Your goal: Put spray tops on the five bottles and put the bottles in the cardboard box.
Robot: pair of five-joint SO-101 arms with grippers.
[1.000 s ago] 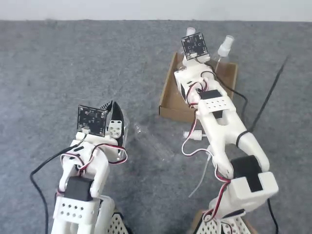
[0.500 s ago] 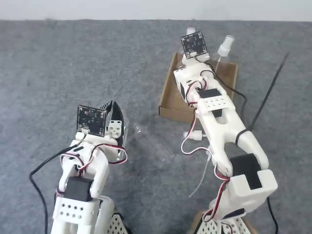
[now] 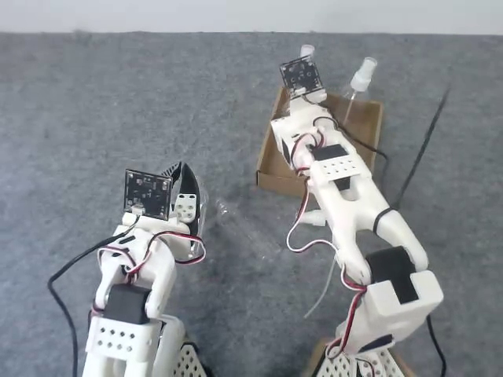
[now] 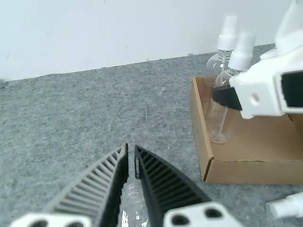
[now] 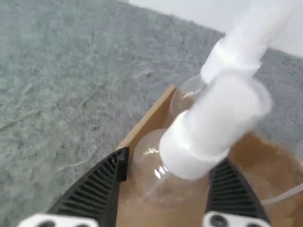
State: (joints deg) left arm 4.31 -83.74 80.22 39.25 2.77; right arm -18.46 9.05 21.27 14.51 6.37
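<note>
The right arm has swung slightly left over the cardboard box. The right gripper has its jaws apart, straddling a capped bottle at the box's far-left corner. I judge this a placement ending. A second capped bottle stands at the far right. The left gripper is unmoved, jaws nearly together, beside an uncapped bottle lying on the desk, which I must still cap.
</note>
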